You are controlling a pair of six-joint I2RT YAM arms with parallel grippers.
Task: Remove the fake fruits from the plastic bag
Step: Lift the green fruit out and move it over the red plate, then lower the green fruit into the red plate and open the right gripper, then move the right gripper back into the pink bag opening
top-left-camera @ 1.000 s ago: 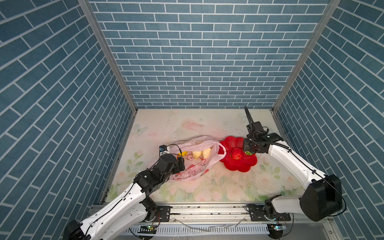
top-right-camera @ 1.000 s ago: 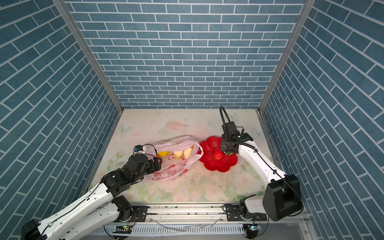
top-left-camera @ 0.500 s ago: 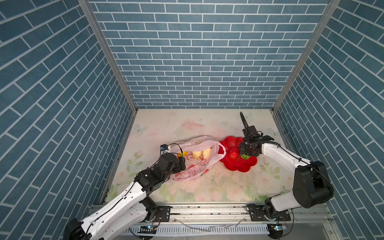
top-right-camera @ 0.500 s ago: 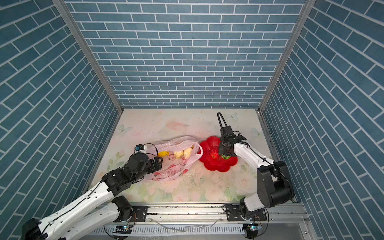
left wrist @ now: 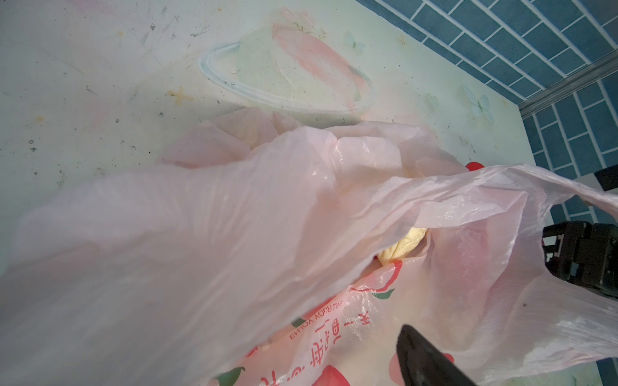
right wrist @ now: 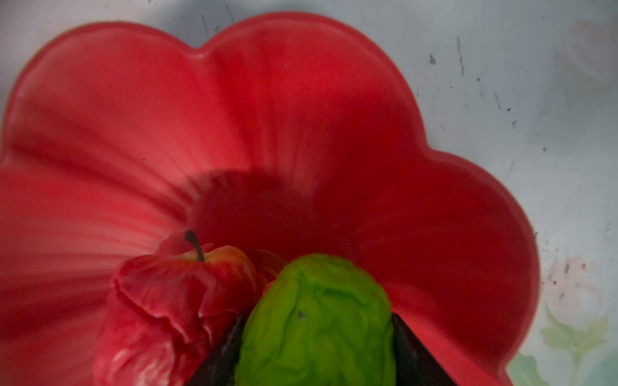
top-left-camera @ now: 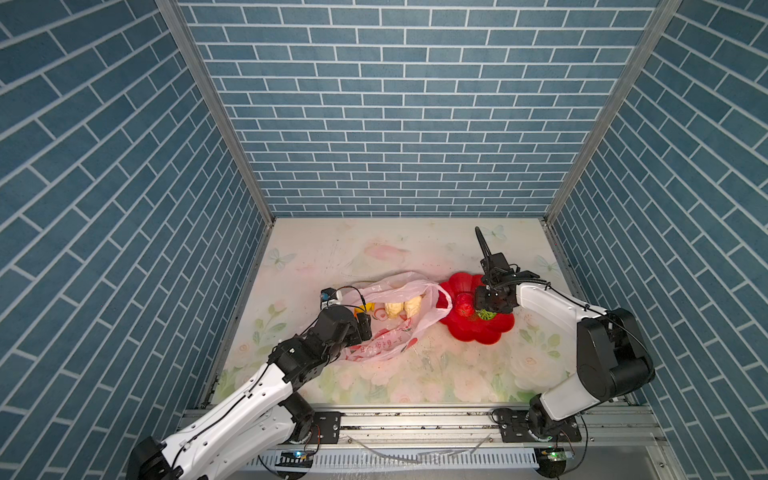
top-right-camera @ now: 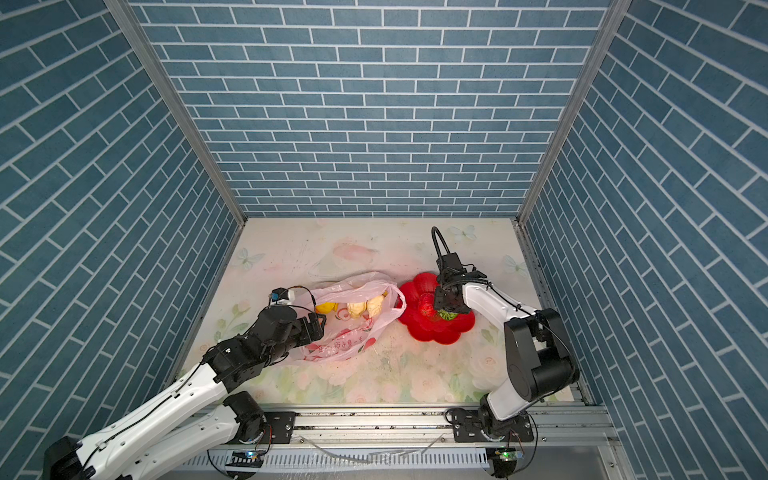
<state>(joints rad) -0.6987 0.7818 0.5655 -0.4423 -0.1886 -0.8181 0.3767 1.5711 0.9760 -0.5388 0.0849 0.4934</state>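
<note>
We see the right gripper (right wrist: 316, 317) pinching the green fruit (right wrist: 317, 294) over the red dish (right wrist: 301, 100); the left gripper (top-left-camera: 365, 326) stands spread at the bag (top-left-camera: 390, 345), mid-frame in a top view, cream fruits (top-left-camera: 403, 308) inside

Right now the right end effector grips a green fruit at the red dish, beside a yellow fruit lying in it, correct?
No: the fruit lying in the red dish beside the green fruit is a red apple, not yellow; the right wrist view shows it.
</note>
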